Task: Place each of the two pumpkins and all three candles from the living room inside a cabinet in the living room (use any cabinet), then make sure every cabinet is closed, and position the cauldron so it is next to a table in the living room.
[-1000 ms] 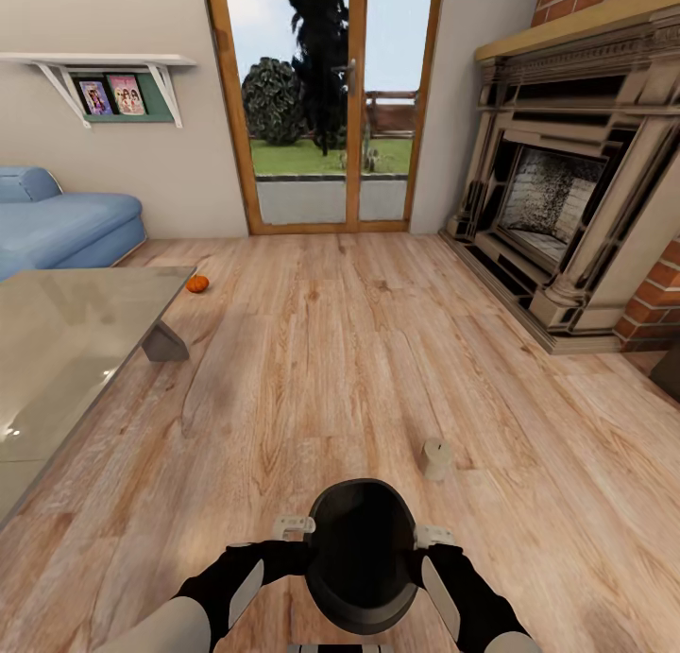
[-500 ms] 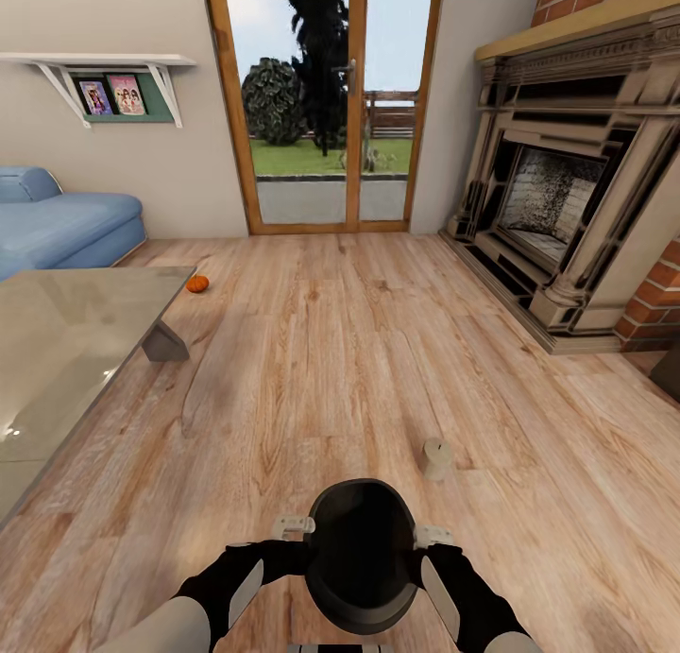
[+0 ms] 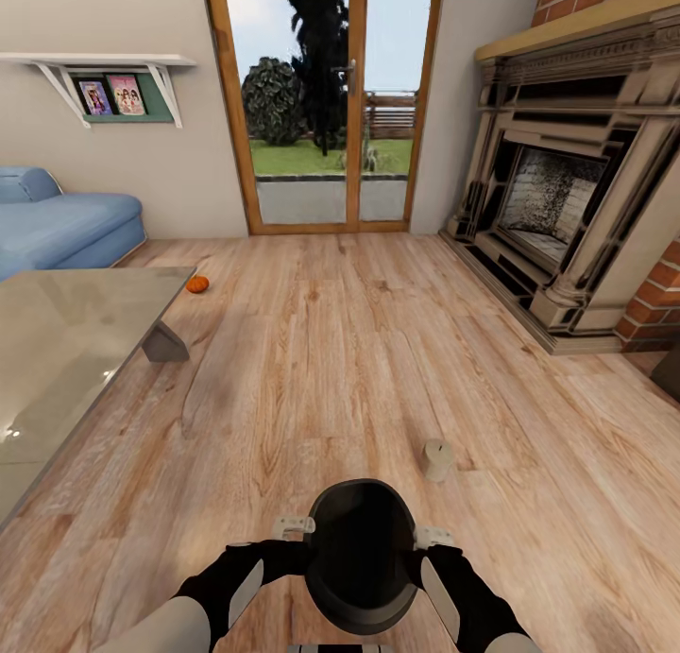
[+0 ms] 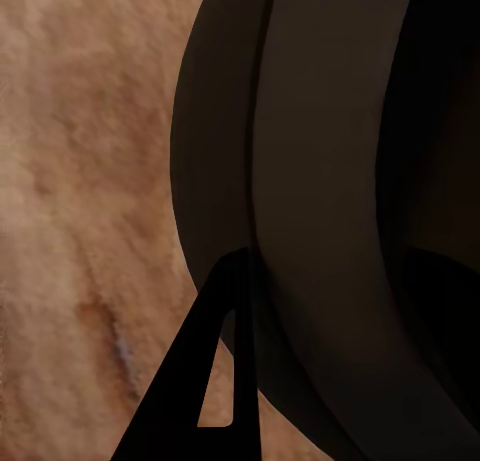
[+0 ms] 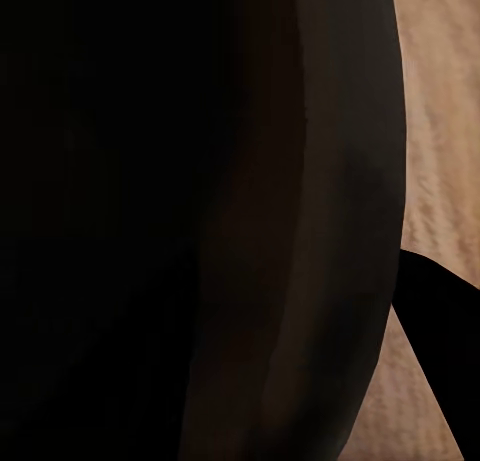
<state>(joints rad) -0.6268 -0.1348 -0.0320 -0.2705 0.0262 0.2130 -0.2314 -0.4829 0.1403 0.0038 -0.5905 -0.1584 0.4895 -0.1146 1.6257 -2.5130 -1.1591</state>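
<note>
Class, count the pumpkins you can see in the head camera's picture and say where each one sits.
1. One pumpkin lies on the wood floor just beyond the far corner of the glass table, near the blue sofa. The second may be out of view.

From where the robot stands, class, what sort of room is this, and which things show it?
Most likely a living room: a blue sofa, a stone fireplace and a glass-topped table on a wooden floor, with glazed doors to a garden.

Head view: bright, even daylight from the glass doors (image 3: 324, 105). Soft sheen on the table (image 3: 66, 351) top; shadows faint. Verticals lean outward at the frame edges. Both wrist views dim, soft-focus; cauldron (image 5: 200, 221) wall nearly black, floor (image 4: 70, 201) grain blurred.
</note>
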